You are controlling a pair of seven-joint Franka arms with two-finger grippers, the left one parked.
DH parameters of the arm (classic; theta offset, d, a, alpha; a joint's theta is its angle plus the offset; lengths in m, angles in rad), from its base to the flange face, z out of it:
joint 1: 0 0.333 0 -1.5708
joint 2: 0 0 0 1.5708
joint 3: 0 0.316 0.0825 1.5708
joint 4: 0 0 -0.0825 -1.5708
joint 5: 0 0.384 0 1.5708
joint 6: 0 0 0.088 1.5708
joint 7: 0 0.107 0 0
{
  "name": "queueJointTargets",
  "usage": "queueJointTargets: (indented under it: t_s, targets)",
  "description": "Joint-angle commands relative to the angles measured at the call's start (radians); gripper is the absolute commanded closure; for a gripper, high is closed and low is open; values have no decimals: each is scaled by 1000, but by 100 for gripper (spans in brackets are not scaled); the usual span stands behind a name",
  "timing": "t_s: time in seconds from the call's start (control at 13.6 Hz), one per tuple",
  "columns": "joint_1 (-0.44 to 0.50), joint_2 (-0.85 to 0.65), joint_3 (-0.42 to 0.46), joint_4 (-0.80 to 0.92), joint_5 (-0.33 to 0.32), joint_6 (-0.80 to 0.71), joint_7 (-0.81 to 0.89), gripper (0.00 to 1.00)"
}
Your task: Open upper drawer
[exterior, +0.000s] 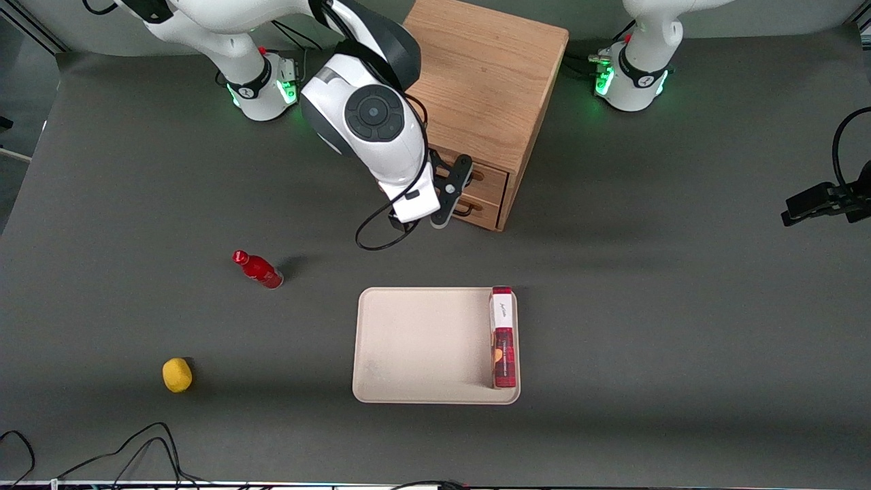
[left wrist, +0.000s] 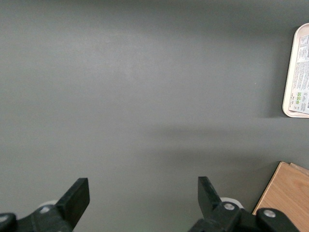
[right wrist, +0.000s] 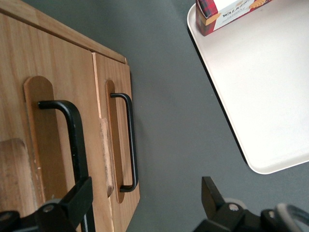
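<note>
The oak cabinet (exterior: 486,88) stands at the back middle of the table, its two drawers facing the front camera. The upper drawer (exterior: 488,178) looks shut, flush with the lower drawer (exterior: 482,211). In the right wrist view the upper drawer (right wrist: 48,82) carries a thin black wire handle (right wrist: 73,140), and the lower drawer (right wrist: 108,72) has its own handle (right wrist: 129,140). My right gripper (exterior: 465,194) is open and empty just in front of the drawers. In the wrist view the gripper (right wrist: 145,193) has one finger (right wrist: 72,205) over the upper handle's end and the other over the grey table.
A beige tray (exterior: 422,340) lies nearer the front camera than the cabinet, with a red cookie box (exterior: 503,337) on its edge; both show in the right wrist view, tray (right wrist: 260,87) and box (right wrist: 227,12). A red bottle (exterior: 258,269) and a yellow object (exterior: 177,375) lie toward the working arm's end.
</note>
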Motion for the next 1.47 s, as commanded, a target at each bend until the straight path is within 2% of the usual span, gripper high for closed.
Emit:
queueJointTargets:
  t_s: [0.0, 0.15, 0.44, 1.4]
  targets:
    - [7, -9, 1, -22, 21, 17, 31, 0]
    - [-1, -8, 18, -29, 24, 17, 31, 0]
    - [-7, -9, 29, -34, 78, 17, 13, 0]
    - [-9, -8, 26, -94, 59, 67, -31, 0]
